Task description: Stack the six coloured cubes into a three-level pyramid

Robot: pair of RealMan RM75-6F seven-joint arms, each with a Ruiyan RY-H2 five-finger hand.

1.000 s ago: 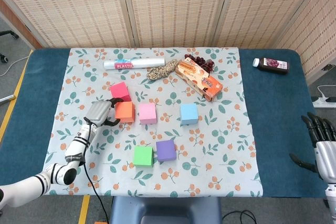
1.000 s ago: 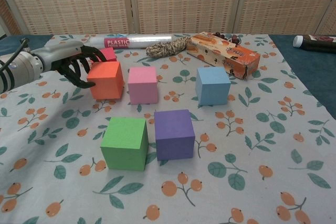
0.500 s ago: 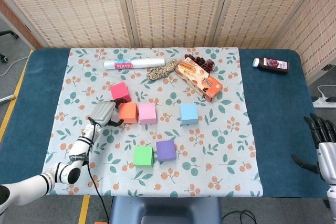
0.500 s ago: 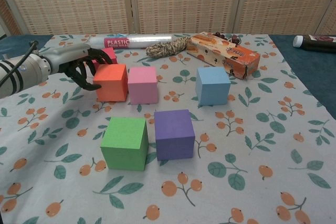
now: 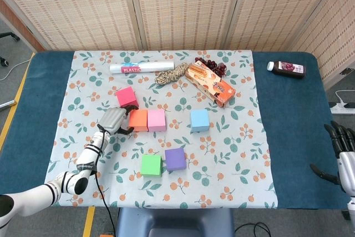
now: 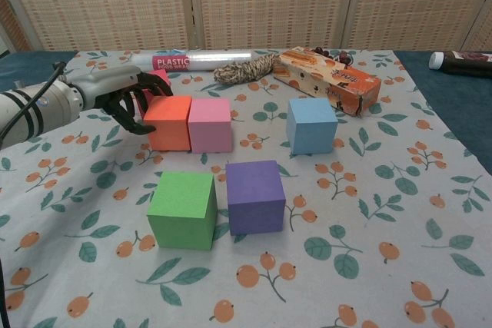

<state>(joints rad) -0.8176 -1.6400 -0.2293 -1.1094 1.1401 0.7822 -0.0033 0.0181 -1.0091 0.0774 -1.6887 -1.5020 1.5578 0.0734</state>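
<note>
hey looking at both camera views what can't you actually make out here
- Right hand: cut off by the head view's right edge, absent from the chest view; finger pose unclear.
- Left hand: its fingers meet the orange cube on the left side; whether it grips or only pushes is hidden.
- Red cube: mostly hidden behind the left hand in the chest view.
- Dark bottle: cut by the chest view's right edge; label too small to read.

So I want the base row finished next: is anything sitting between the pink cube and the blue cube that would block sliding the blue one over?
Nothing visible does. Only bare cloth lies between the pink cube and the blue cube; the purple cube sits nearer the camera, outside that gap.
</note>
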